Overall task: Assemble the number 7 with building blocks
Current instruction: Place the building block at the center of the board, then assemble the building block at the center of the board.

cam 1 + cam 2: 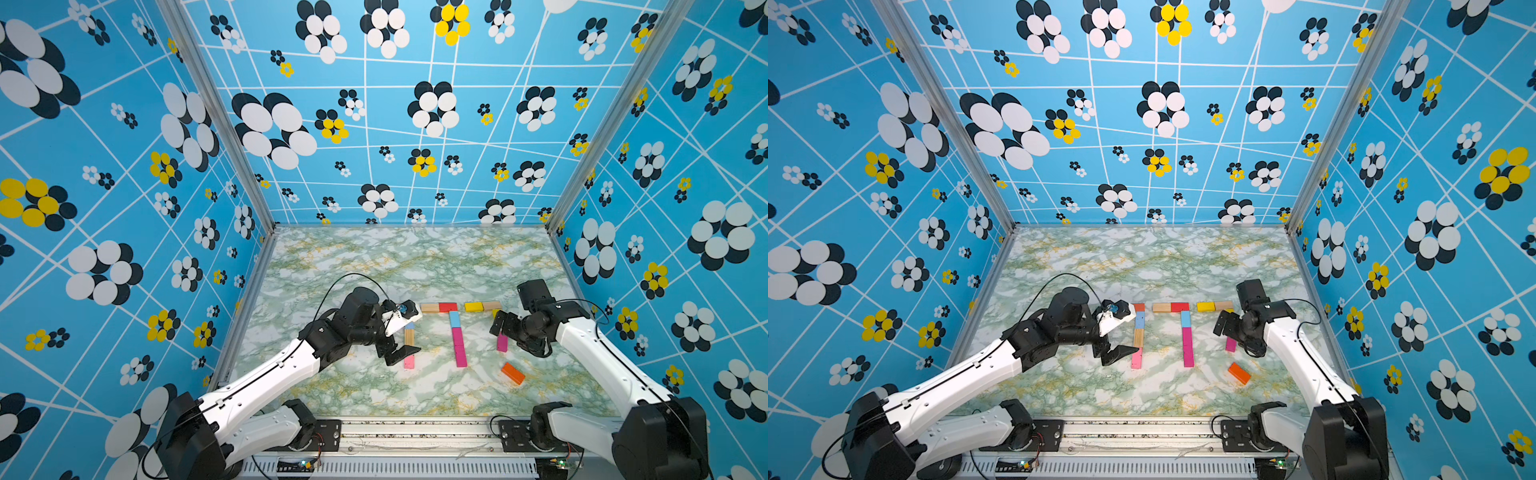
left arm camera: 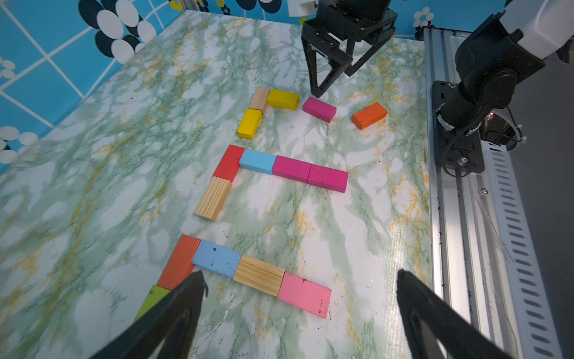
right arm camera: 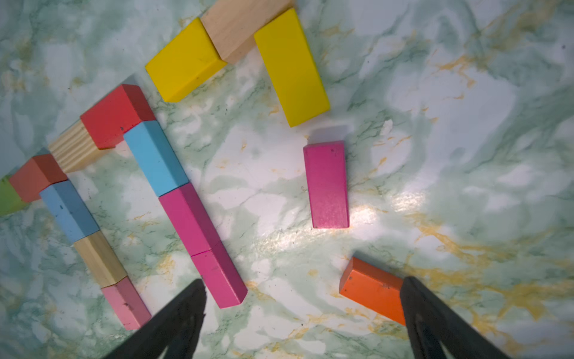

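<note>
Beyond building blocks point(image 1: 458, 345) — open tabletop point(image 1: 395, 257)

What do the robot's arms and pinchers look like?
The left arm and right arm have smooth white shells with chunky black joints. A thin black cable loops near each wrist. The left gripper and right gripper are black, with two pointed, triangle-shaped fingers.

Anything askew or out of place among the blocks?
Yes. The loose magenta block lies apart from the yellow stem block, not butted against it, and the orange block sits skewed, joined to nothing.
</note>
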Controlling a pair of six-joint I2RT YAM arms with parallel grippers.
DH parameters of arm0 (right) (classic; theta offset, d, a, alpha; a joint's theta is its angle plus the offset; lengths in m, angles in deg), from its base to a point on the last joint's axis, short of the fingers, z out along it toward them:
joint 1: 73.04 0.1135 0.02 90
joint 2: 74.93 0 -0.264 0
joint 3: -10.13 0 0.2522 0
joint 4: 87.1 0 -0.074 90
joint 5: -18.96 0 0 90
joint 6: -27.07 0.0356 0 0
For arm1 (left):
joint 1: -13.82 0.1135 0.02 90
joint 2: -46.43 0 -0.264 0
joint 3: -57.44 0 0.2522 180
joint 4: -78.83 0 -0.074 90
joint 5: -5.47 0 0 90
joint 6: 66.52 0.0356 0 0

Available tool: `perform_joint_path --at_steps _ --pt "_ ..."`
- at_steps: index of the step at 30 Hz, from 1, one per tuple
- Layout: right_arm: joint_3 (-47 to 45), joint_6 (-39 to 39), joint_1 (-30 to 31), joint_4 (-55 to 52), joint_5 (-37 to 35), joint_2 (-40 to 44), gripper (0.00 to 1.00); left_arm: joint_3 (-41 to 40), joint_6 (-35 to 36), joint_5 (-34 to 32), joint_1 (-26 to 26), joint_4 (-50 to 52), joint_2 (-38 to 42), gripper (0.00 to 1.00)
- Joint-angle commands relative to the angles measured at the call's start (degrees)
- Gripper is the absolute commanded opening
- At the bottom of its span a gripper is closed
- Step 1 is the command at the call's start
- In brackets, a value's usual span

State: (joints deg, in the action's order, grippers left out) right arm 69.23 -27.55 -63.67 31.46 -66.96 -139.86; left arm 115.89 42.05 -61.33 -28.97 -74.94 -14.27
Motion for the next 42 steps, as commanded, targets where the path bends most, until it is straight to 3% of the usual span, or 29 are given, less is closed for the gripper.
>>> perform_joint_path --at_steps 1,4,10,18,27,42 --pt "-3.5 8.8 0.3 4.6 2.0 3.8 0.99 -2.1 -2.7 -9.2 0.5 -4.6 3.9 0.99" --pt "-6.7 12.4 0.3 8.9 4.1 4.5 0.99 -2.5 -4.1 -12.3 1.4 -5.5 5.0 0.99" --pt "-10.5 14.7 0.3 15.1 9.0 1.8 0.99 -0.9 -4.3 -9.1 1.8 -3.4 1.8 0.99" --pt "-12.9 15.4 0.3 21.2 9.8 -0.9 0.98 0.1 -3.8 -7.1 1.9 -2.2 0.1 0.99" --pt "-13.2 14.4 0.2 23.8 9.9 -5.4 0.98 -0.3 -3.5 -7.4 2.0 -2.5 0.5 0.99" --pt "-13.0 11.9 -0.9 23.1 7.1 -6.0 0.98 -0.6 -3.4 -7.2 2.0 -2.8 0.7 0.99"
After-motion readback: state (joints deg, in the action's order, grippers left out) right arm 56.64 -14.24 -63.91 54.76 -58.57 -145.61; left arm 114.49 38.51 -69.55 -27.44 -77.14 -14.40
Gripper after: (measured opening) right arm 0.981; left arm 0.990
